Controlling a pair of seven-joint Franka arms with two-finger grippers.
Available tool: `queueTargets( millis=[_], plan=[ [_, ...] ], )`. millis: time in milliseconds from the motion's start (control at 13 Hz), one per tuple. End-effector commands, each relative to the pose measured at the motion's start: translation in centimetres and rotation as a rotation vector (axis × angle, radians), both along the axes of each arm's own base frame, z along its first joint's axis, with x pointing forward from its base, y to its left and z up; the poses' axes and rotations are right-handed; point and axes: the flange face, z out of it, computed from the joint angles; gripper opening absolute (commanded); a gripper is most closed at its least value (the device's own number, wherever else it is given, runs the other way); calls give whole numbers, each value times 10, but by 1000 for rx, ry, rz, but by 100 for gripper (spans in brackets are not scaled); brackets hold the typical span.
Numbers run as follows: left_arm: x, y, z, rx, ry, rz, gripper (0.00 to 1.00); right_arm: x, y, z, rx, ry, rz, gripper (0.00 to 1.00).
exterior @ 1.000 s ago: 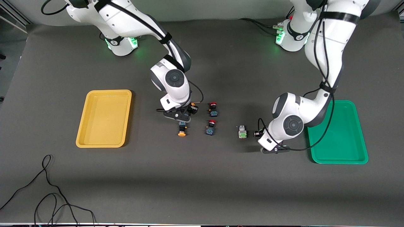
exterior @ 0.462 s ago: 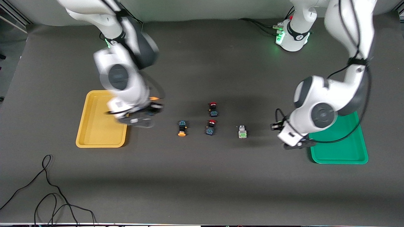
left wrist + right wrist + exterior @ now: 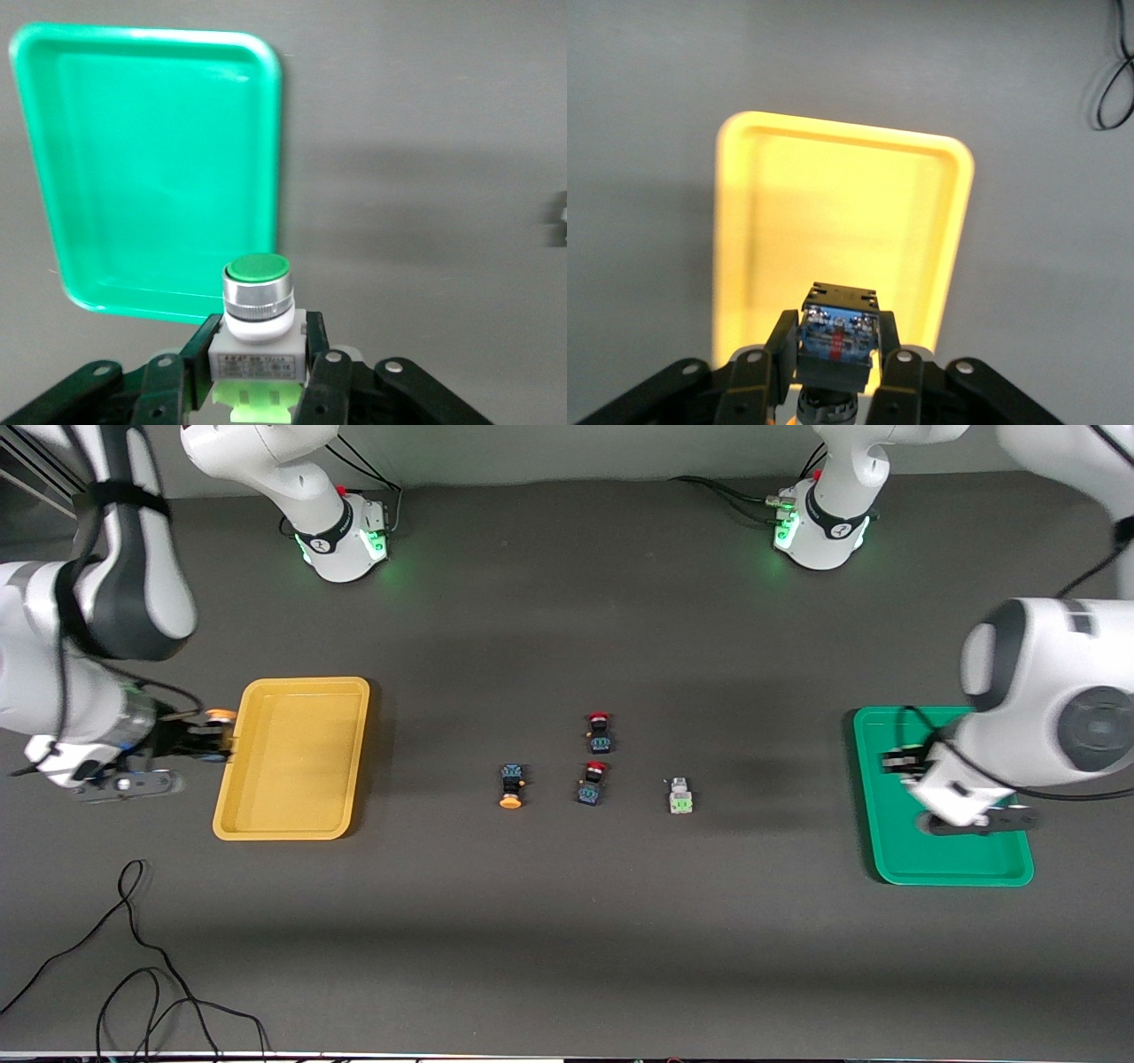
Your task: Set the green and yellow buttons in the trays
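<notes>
Grippers first: your left gripper (image 3: 259, 390) was clamped on a green button (image 3: 257, 305), jaws pressed to its grey-white body, cap pointing out toward the green tray (image 3: 151, 168). In the front view that left gripper (image 3: 899, 762) hung over the tray's upper left corner at the right edge of the frame. A second before, it was down at the table beside the other green button (image 3: 679, 796), so you had lifted one switch and carried it across.

Your right gripper (image 3: 833, 372) was closed on a yellow button (image 3: 836, 341), holding the dark body with the terminals facing the camera. In the front view the right gripper (image 3: 208, 735) sat at the left of the frame, seemingly just outside the yellow tray's (image 3: 292, 834) rim, though height made that hard to judge. It too had swung away from the centre cluster.

Left on the table at mid-frame were one yellow button (image 3: 511, 786), two red-capped switches (image 3: 597, 732), and that remaining green one. Both trays looked empty, so you were roughly at the first drop of each colour.
</notes>
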Motion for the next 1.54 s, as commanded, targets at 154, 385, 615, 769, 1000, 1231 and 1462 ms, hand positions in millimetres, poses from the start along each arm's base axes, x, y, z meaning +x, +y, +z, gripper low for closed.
queueTargets(
  millis=[154, 385, 615, 769, 1000, 1231, 1462],
  plan=[
    [-18, 106, -60, -44, -20, -125, 0, -33, -35, -135, 25, -74, 76, 21],
    [-36, 122, -121, -14, -73, -160, 0, -33, -45, -191, 54, -60, 109, 22],
    [-54, 142, -166, -3, -121, -152, 0, -30, -51, -204, 68, -58, 90, 60],
    [-61, 151, -186, 6, -147, -158, 0, -20, -44, -188, 98, -50, 86, 99],
    [-68, 161, -199, 8, -168, -171, 0, 6, -37, -134, 140, 17, 44, 100],
    [-71, 165, -209, 4, -155, -162, 0, 39, 5, -47, 47, 97, 8, 100],
    [-72, 168, -209, 4, -153, -157, 99, 50, 99, -14, 12, 88, -55, 100]
  ],
)
